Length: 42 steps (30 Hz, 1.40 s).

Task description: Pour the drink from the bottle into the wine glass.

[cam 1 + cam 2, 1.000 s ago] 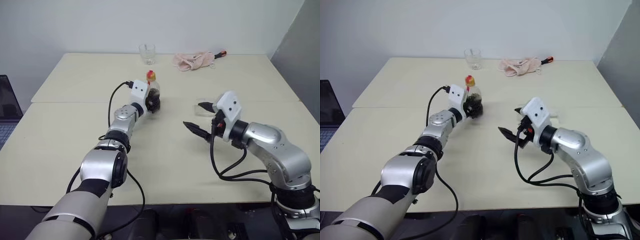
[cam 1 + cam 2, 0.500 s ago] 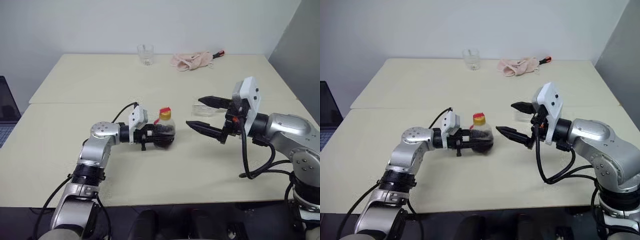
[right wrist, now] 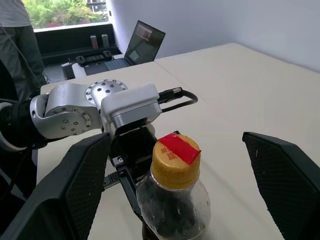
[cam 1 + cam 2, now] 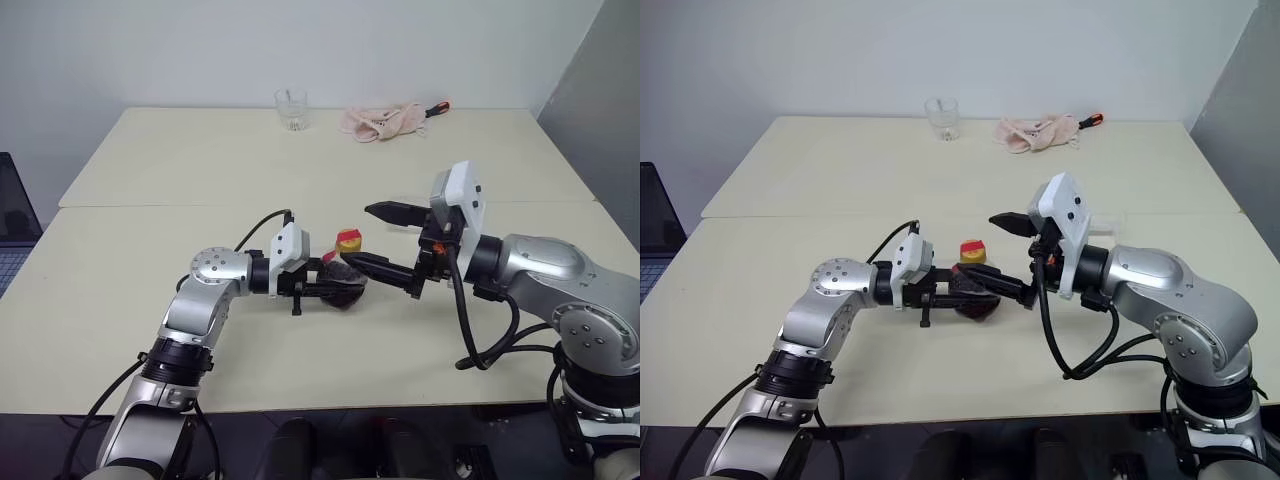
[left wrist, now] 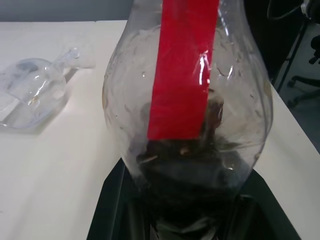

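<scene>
From the head views, the left gripper (image 4: pixel 335 288) is clamped on the bottle's (image 4: pixel 346 281) dark lower body, holding it above the near half of the table (image 4: pixel 150 170). The right gripper (image 4: pixel 378 240) stands wide, one finger above the yellow cap (image 4: pixel 349 239) and one beside the bottle (contact unclear). Left wrist view: the bottle sits between the fingers, with the wine glass (image 5: pixel 32 91) lying on its side beyond. Right wrist view: the cap sits between spread fingers (image 3: pixel 65 190)

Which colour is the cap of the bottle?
The cap is yellow, with a red strip over it; the right wrist view shows it best.
</scene>
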Tool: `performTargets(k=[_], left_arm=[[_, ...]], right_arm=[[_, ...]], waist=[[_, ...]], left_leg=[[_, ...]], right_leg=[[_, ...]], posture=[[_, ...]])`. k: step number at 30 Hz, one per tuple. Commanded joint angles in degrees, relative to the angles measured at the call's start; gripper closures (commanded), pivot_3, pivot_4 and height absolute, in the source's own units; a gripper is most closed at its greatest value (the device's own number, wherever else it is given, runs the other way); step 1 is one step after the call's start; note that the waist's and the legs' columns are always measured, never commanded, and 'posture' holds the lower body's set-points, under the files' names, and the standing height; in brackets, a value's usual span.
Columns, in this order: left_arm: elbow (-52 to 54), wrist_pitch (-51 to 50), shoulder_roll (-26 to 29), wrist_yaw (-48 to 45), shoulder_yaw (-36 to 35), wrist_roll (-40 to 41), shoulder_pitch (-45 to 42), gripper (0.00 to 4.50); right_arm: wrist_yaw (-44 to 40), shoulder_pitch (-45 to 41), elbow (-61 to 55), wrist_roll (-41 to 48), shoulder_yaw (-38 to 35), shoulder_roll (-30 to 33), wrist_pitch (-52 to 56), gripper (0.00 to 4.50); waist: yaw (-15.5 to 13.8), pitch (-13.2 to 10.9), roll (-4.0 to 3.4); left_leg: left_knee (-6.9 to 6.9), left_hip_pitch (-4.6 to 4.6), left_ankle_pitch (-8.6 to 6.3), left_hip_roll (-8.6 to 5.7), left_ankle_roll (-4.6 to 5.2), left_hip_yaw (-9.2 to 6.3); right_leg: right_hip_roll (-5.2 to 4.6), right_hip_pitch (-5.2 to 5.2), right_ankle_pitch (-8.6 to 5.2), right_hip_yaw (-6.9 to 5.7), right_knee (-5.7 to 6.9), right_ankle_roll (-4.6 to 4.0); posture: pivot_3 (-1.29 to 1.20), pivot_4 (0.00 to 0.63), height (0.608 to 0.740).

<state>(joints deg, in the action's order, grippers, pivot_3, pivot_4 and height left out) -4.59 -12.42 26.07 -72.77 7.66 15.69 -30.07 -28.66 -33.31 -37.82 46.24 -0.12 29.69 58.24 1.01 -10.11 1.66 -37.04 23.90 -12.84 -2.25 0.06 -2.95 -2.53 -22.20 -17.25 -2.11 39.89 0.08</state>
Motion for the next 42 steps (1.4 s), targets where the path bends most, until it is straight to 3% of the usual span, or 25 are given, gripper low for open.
performTargets(k=[1, 11, 15, 32, 35, 39, 42], left_arm=[[2.0, 2.4, -0.4, 1.1, -0.1, 0.8, -0.8, 3.44], [3.2, 2.3, -0.8, 2.6, 0.3, 1.7, 0.1, 3.52], [3.5, 2.3, -0.9, 2.8, 0.4, 1.8, 0.4, 3.55], [3.8, 2.5, -1.4, 3.7, 0.3, 2.2, 0.5, 3.6], [4.1, 2.3, -1.4, 3.8, 0.4, 2.4, 0.8, 3.6], [4.3, 2.2, -1.3, 4.1, 0.4, 2.6, 1.0, 3.6], [4.5, 2.1, -1.4, 4.2, 0.5, 2.8, 1.1, 3.6]], right_arm=[[1.5, -0.6, -0.6, -0.5, 0.7, -1.0, -1.3, 0.0], [3.2, 0.1, 0.8, -1.5, 1.7, -3.2, -2.3, 0.0], [2.9, 0.0, 0.8, -1.5, 1.6, -3.2, -2.3, 1.22], [2.3, -0.2, 1.8, -2.1, 2.3, -2.8, -2.1, 1.25], [2.1, -0.2, 2.0, -2.4, 2.5, -2.8, -2.3, 1.82], [1.9, -0.2, 2.1, -2.4, 2.7, -2.7, -2.4, 3.17], [1.4, -0.5, 2.4, -2.0, 2.5, -2.7, -2.7, 3.24]], waist=[[0.0, 0.0, 0.0], [0.0, 0.0, 0.0], [0.0, 0.0, 0.0], [0.0, 0.0, 0.0], [0.0, 0.0, 0.0], [0.0, 0.0, 0.0], [0.0, 0.0, 0.0]], left_leg=[[0.0, 0.0, 0.0, 0.0, 0.0, 0.0], [0.0, 0.0, 0.0, 0.0, 0.0, 0.0], [0.01, 0.0, 0.0, 0.0, 0.0, 0.0], [0.01, 0.0, 0.0, 0.0, 0.0, 0.0], [0.01, 0.0, 0.0, 0.0, 0.0, 0.0], [0.01, -0.01, 0.0, 0.0, 0.0, -0.01], [0.01, 0.0, 0.0, 0.0, 0.0, 0.0]], right_leg=[[0.0, 0.0, 0.0, 0.0, 0.0, 0.0], [0.01, 0.0, 0.0, 0.0, 0.0, 0.0], [0.01, 0.0, 0.0, 0.0, 0.0, 0.0], [0.02, 0.0, 0.0, 0.0, 0.0, 0.0], [0.01, 0.0, 0.0, 0.0, 0.0, 0.0], [0.02, 0.0, 0.0, 0.0, 0.0, 0.0], [0.01, 0.0, 0.0, 0.0, -0.01, 0.0]], posture=[[0.0, 0.15, 0.74], [0.0, 0.15, 0.74], [0.0, 0.15, 0.74], [0.0, 0.15, 0.74], [0.0, 0.15, 0.74], [0.0, 0.15, 0.74], [0.0, 0.15, 0.74]])
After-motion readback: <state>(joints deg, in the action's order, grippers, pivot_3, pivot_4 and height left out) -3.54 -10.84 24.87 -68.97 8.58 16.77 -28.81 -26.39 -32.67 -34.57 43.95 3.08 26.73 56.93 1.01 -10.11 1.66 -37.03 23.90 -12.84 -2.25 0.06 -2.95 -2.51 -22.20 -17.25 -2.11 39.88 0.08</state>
